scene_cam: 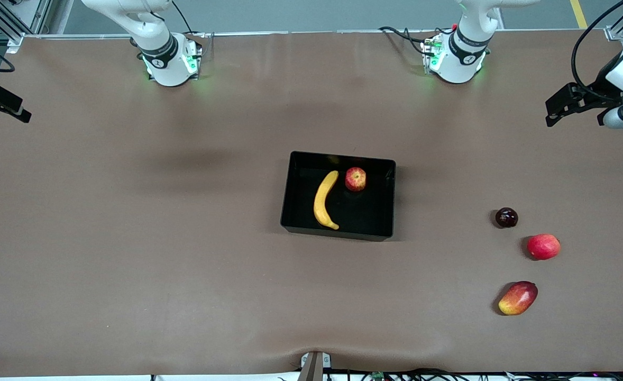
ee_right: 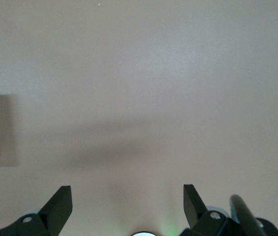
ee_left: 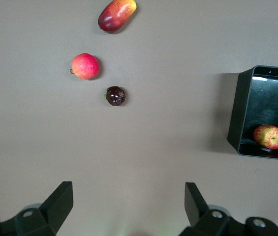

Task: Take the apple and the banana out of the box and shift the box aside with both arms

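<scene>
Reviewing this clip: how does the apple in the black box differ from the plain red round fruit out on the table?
The apple lies in the box beside the banana; the red round fruit lies on the bare table, toward the left arm's end. The apple shows yellow patches; the red round fruit is evenly red. The red round fruit looks slightly larger. Both are round, and no gripper touches either.

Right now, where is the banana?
In the front view the banana lies inside the black box mid-table, beside the small apple.
</scene>
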### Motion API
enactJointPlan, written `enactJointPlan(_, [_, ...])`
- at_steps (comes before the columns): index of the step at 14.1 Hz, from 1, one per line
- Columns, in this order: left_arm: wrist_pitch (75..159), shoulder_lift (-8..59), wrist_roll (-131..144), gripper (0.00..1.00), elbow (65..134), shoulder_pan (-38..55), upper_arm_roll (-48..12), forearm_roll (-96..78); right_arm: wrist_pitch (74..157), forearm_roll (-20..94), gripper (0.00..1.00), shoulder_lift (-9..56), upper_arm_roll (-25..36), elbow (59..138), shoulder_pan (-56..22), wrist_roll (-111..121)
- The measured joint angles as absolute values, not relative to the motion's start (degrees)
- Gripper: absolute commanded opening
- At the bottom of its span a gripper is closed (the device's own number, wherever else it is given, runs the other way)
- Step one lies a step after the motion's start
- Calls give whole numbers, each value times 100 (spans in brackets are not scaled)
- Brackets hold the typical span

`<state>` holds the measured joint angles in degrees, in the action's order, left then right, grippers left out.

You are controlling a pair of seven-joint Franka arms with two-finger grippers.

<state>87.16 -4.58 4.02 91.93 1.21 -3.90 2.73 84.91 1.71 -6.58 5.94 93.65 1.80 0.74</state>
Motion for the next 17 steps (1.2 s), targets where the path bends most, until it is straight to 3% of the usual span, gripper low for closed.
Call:
enactJointPlan(11, [8713,-273,407,100,9173,141,-508,253,8482,172,100,-658,595,9366,181,74])
enactJointPlan(17, [8875,372,1856,100,9217,240,-1734,233,8482,172,100,-656,593,9369,183,74])
